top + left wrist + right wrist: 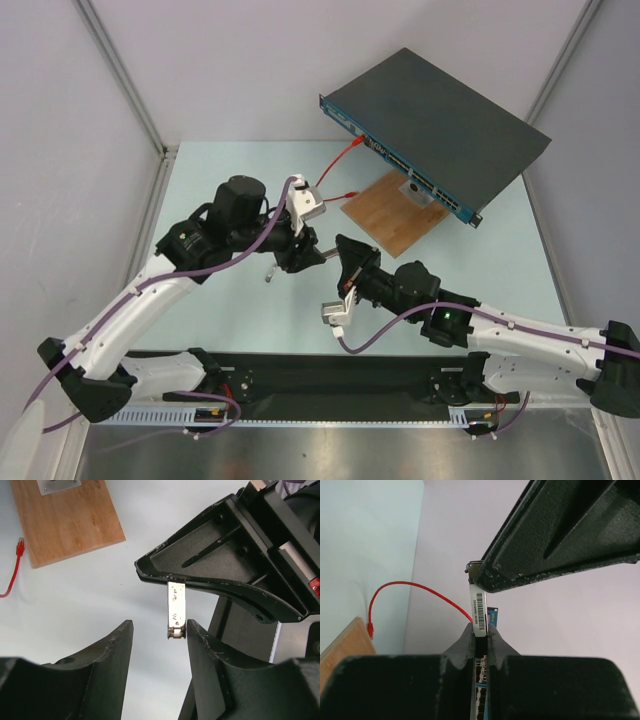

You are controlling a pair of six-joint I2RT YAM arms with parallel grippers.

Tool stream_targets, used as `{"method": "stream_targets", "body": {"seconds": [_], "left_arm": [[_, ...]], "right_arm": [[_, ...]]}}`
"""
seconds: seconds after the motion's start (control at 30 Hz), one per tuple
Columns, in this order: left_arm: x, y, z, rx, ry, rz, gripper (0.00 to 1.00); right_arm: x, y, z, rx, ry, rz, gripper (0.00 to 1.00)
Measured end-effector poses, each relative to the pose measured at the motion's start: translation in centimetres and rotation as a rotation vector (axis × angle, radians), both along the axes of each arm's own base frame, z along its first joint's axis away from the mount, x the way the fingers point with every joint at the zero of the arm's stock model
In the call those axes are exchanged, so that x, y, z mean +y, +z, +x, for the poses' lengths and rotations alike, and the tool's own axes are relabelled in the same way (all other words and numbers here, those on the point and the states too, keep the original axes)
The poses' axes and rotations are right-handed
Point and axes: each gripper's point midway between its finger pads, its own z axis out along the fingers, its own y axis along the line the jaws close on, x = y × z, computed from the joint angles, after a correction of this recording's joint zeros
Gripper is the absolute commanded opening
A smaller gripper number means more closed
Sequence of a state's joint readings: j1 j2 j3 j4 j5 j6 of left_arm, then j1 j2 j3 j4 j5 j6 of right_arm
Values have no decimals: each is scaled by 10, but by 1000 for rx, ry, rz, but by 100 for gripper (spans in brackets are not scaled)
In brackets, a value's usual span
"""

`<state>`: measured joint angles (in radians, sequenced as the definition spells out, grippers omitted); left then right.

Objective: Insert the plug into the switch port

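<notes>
Clamping one plug (478, 611), the right tool (480, 641) faces the left tool (159, 629), which stands with fingers apart.

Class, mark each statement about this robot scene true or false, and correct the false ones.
1. The right jaws are shut on the plug. True.
2. The left jaws are shut too. False: they stand open.
3. The plug sits in a port of the switch. False: it is held over the table, apart from the switch.
4. A red cable runs to the switch's front. True.
</notes>
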<state>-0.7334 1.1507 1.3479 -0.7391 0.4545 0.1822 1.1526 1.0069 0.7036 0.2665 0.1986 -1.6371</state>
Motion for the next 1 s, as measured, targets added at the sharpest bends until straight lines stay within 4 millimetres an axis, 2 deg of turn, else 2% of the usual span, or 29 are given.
{"method": "stream_targets", "body": {"seconds": [0.17,0.37,0.6,0.7,0.73,0.77,0.8,0.83,0.87,0.9,0.97,1.0], "left_arm": [[-4,1,-2,-10,-12,-3,50],[-5,-8,-1,1,-9,16,54],[-5,-17,2,13,2,37,48],[-6,-17,0,15,-3,36,36],[-7,-16,-1,15,-9,34,24],[-8,-16,-3,20,-17,31,17],[-9,-16,-5,22,-26,28,11],[-10,-16,-5,22,-30,27,1],[-10,-16,-6,24,-33,26,0],[-10,-15,-6,21,-34,26,0],[-10,-16,-5,19,-32,25,0],[-10,-16,-4,20,-30,25,0]], "right_arm": [[2,-2,0,18,1,3,0],[2,-4,0,36,-3,13,0],[2,-4,1,43,-4,16,0],[1,-5,1,44,-7,16,0],[1,-5,1,44,-9,15,0],[0,-5,2,44,-14,15,0],[0,-5,2,45,-15,16,4],[-1,-5,2,47,-20,15,12],[-1,-5,3,50,-23,17,23],[-1,-5,3,52,-24,18,48],[-2,-7,3,73,-31,23,73],[-2,-7,4,75,-33,22,78]]}}
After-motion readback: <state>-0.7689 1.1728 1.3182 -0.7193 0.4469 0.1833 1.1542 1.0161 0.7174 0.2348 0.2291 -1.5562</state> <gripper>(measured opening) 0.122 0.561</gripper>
